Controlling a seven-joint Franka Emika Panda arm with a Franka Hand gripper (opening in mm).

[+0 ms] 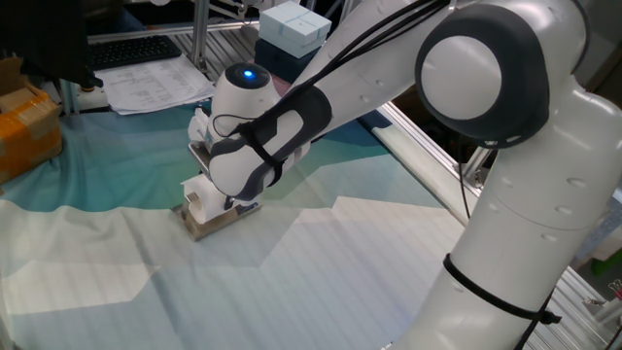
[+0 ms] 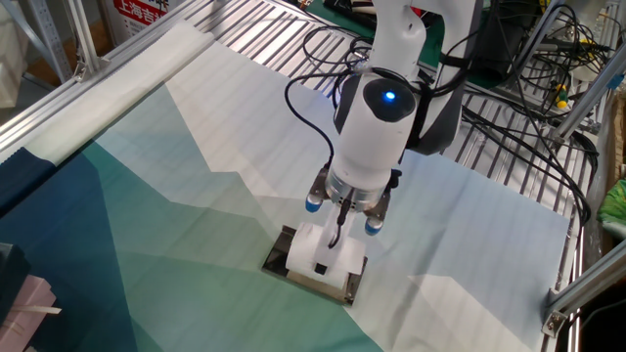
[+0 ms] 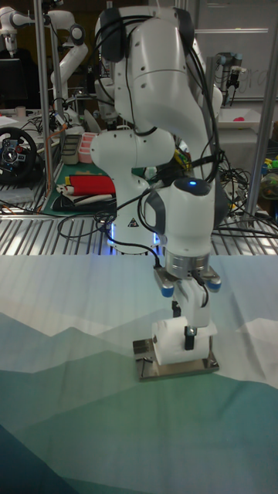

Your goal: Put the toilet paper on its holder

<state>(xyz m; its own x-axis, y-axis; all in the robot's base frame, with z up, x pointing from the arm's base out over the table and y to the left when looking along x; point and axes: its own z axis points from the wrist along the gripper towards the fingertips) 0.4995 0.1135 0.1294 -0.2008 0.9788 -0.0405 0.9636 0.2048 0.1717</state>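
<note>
The toilet paper (image 3: 168,345) is a small white roll between the fingers of my gripper (image 3: 182,340), which is open and points straight down. The roll sits directly over the holder (image 3: 147,367), a flat silver-grey plate lying on the cloth. I cannot tell whether the roll touches the plate. From the other fixed view the toilet paper (image 2: 333,256) covers most of the holder (image 2: 278,260), and one dark finger (image 2: 320,267) shows on its near face. In one fixed view the arm's wrist hides the gripper, leaving only part of the toilet paper (image 1: 197,196) and the holder's beige end (image 1: 209,225) in sight.
A green, teal and white cloth (image 2: 176,166) covers the table. Metal frame rails (image 2: 88,78) border it. Papers and a keyboard (image 1: 146,68), an orange box (image 1: 24,126) and a pale blue box (image 1: 292,27) lie beyond the cloth. Cables (image 2: 509,108) trail behind the arm.
</note>
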